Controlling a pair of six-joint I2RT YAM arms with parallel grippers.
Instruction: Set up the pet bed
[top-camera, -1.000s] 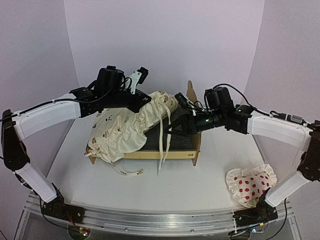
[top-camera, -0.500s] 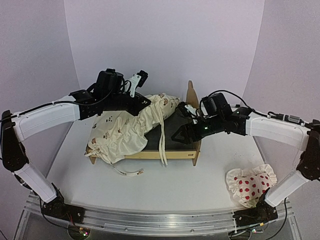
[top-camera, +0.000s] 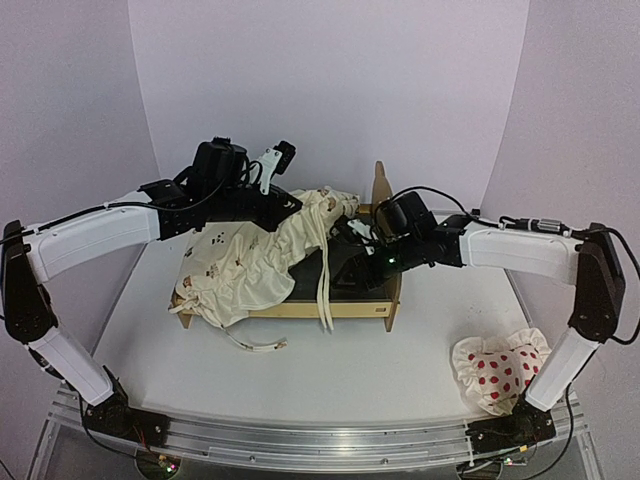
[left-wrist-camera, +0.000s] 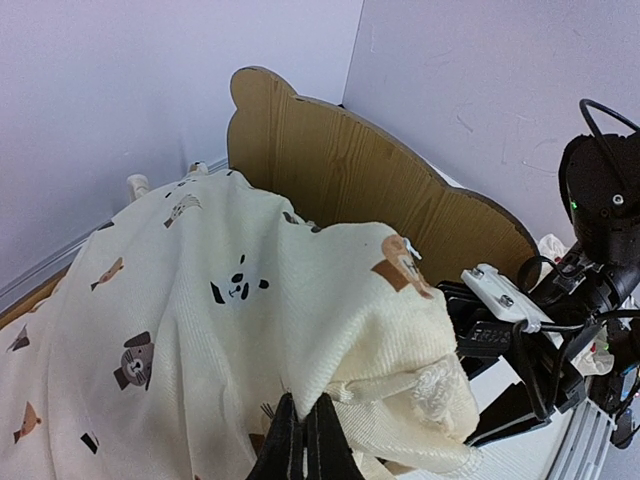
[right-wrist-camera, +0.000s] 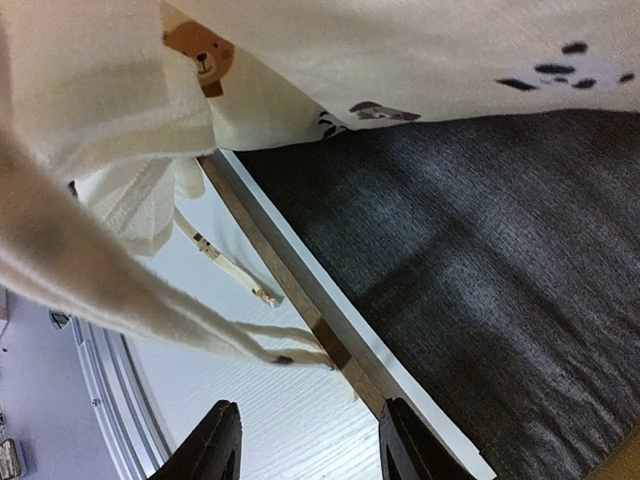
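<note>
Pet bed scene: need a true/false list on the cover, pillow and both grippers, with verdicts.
1. The left gripper is shut on the cream cover. True.
2. The dotted pillow lies inside the pet bed. False: it lies on the table, outside the bed.
3. The right gripper is clamped on a drawstring. False: its jaws stand apart, nothing between them.
4. Part of the grey felt base is uncovered. True.

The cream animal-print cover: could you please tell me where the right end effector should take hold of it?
Probably the cover's loose edge hanging above the felt base, approached low from the headboard side: it hangs free, while the left end effector pinches its fold.
</note>
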